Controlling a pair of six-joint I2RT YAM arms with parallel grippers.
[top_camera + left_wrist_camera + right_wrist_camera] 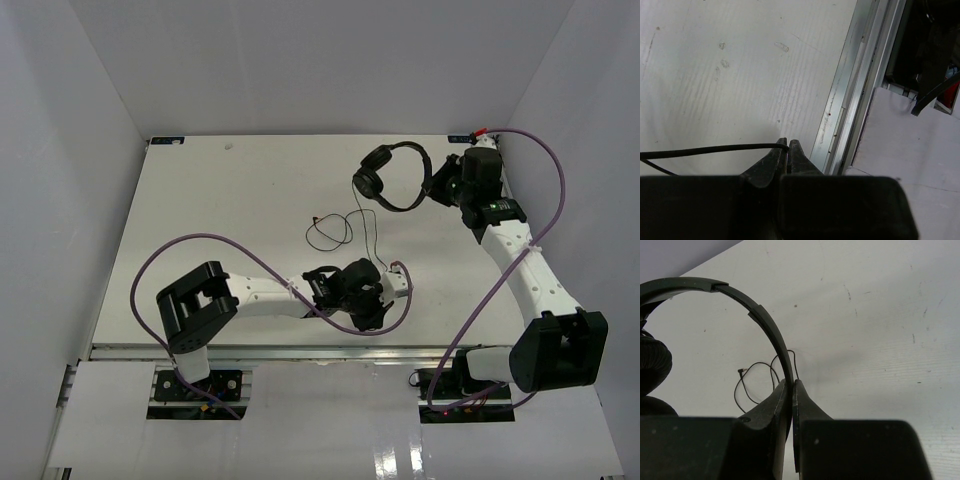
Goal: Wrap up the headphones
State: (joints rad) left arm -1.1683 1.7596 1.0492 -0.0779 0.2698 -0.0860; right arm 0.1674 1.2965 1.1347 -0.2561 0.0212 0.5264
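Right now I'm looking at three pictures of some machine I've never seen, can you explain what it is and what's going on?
It is a robot with a left arm and a right arm, bolted at the near edge of a white table. The wide picture looks down from above. The other two come from a camera on each wrist. Black headphones sit at the far right, their thin cable trailing across the table. The right gripper is shut on the headband, and the left gripper pinches the cable.
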